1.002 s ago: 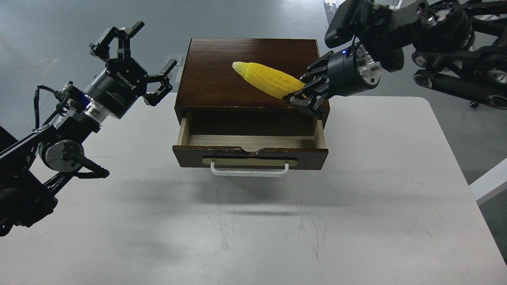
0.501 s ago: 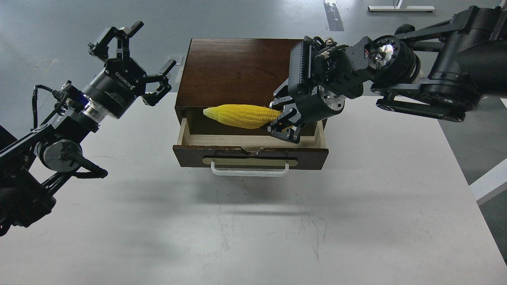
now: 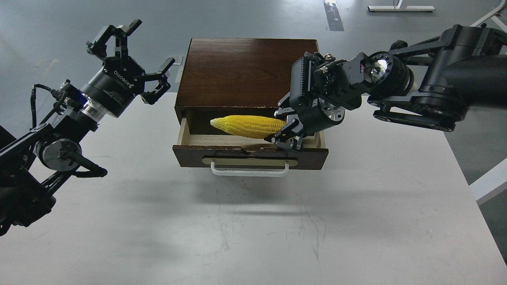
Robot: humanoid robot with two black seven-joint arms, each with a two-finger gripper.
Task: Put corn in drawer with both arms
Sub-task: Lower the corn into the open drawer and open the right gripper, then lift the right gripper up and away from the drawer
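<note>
While the left gripper [image 3: 132, 59] hangs with fingers spread wide, the right gripper [image 3: 286, 133] pinches the corn [image 3: 247, 126] over the open drawer [image 3: 250, 153].

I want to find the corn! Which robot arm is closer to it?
Right. The right end effector grips the corn over the open drawer; the left end effector is open, far left.

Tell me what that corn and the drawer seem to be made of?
The corn looks like plastic: an even bright yellow with a slight sheen and moulded bumpy kernels, so probably a toy. The drawer looks like wood: a dark brown stained front chipped along its top edge, a pale unfinished inside with visible grain. Its plate looks brassy, perhaps metal; the white handle could be plastic or painted metal.
</note>
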